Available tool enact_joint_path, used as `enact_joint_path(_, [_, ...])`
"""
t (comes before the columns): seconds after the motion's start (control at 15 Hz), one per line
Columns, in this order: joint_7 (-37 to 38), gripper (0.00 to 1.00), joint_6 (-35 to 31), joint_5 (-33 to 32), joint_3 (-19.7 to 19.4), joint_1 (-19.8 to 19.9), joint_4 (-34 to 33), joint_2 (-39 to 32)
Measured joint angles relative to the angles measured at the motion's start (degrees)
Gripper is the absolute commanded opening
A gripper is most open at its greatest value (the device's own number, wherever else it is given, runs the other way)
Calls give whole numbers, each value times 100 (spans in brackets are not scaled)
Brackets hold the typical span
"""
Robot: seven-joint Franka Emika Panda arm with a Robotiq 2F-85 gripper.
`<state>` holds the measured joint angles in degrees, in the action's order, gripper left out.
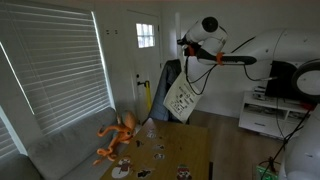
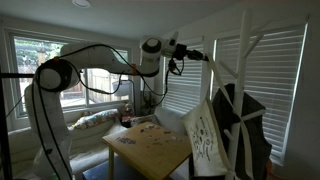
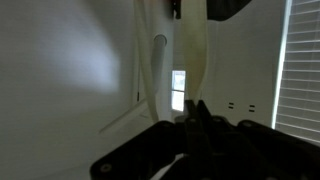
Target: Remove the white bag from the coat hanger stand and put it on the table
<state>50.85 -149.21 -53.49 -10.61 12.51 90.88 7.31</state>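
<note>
The white bag [image 2: 205, 135] is soft, matt cloth, limp and creased, with a flat print on its face. Its long handles [image 3: 196, 50] look like the same woven stuff, though the wrist view is too dim to be sure. The coat hanger stand [image 2: 245, 50] has a smooth, painted-looking white finish with a faint satin sheen. The jacket [image 2: 255, 130] is dark matt fabric. The table [image 2: 165, 155] has a light-brown wooden top, smooth with a low sheen. The robot arm [image 2: 50, 85] wears glossy white plastic shells that catch the window light. The pincer [image 3: 195, 108] is matt black. The sofa [image 1: 65, 150] is grey cloth, and the toy [image 1: 118, 135] is orange plush.
</note>
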Motion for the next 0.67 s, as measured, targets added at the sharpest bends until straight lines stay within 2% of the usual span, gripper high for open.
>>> enact_joint_path(0.27, [1180,1,95,-843,211,14,137,99])
enact_joint_path(0.47, [1922,4,61,-1361,225,35,214,125])
enact_joint_path(0.67, [2139,1,43,-1477,211,89,242,118])
